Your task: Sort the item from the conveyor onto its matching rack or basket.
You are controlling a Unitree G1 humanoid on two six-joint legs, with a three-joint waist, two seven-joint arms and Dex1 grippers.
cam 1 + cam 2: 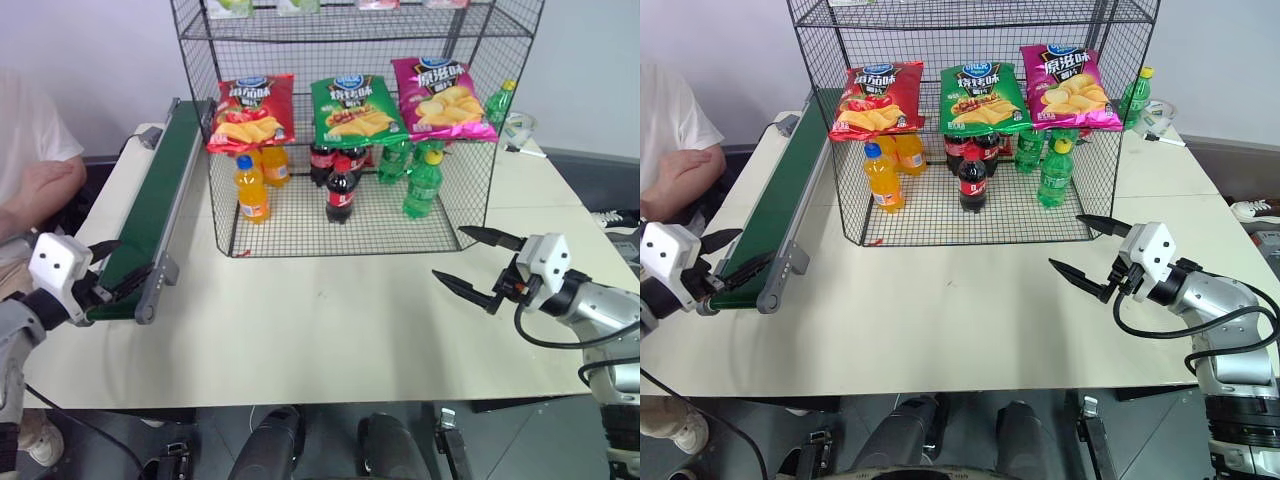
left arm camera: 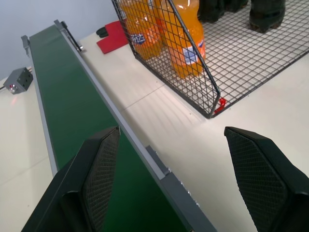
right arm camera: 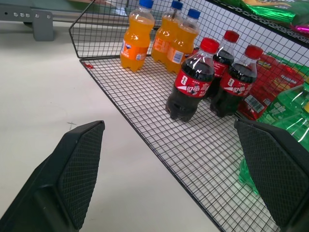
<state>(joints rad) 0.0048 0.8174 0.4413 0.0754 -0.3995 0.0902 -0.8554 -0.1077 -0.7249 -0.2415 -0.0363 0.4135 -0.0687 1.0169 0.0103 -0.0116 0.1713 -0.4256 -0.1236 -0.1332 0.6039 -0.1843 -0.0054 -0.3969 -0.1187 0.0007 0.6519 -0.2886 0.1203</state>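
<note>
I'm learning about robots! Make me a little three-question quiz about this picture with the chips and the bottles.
1. True or false: the red crisp bag is lying on the conveyor.
2. Which bottles stand under the green bag in the wire rack? A) orange bottles B) cola bottles C) green bottles
3. Fill in: the left gripper and the right gripper both have their fingers ____.

Key
1. False: it sits in the rack, above the orange bottles.
2. B: the cola bottles; the green bottles stand under the magenta bag.
3. open, holding nothing.
</note>
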